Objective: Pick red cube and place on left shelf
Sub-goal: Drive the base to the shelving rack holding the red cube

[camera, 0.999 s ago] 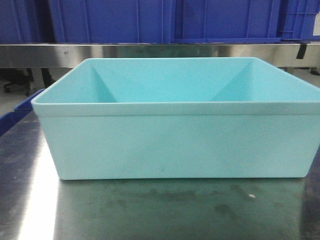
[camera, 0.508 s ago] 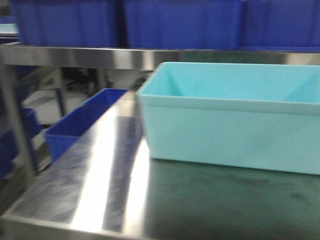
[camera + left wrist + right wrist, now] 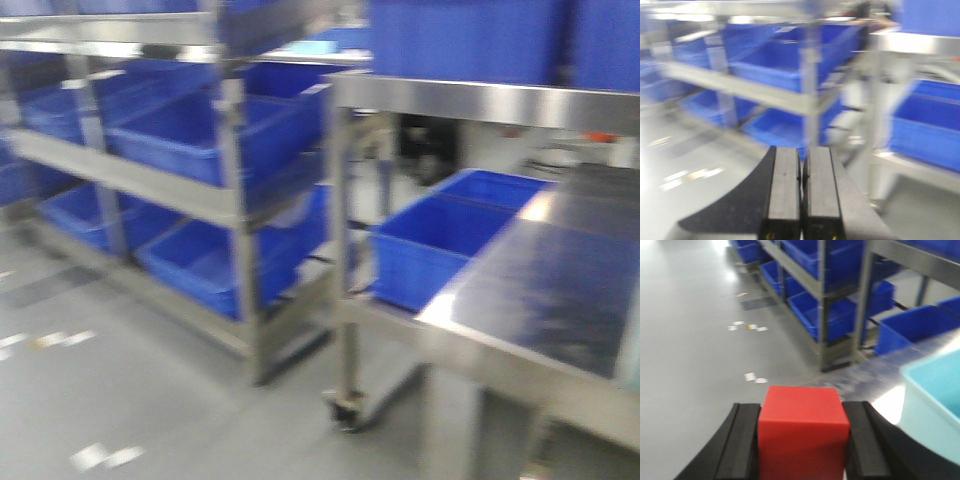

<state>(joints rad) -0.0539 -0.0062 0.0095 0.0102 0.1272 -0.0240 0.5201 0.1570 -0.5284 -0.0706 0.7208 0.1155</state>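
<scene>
My right gripper is shut on the red cube, which fills the gap between its black fingers. It hangs over the grey floor just off the steel table corner. My left gripper is shut and empty, its two black fingers pressed together, pointing at the left shelf. That shelf is a tiered steel rack lined with blue crates; it stands at the left in the front view and at the top of the right wrist view. All views are motion-blurred.
A steel table with an upper rail and blue crates sits at the right, a blue crate on its low tier. The light teal tub stands on the table by the right gripper. Grey floor lies before the rack.
The front view has swung left: the teal tub that filled it has slid out to the right, and the tiered rack of blue crates and open floor have come into view.
</scene>
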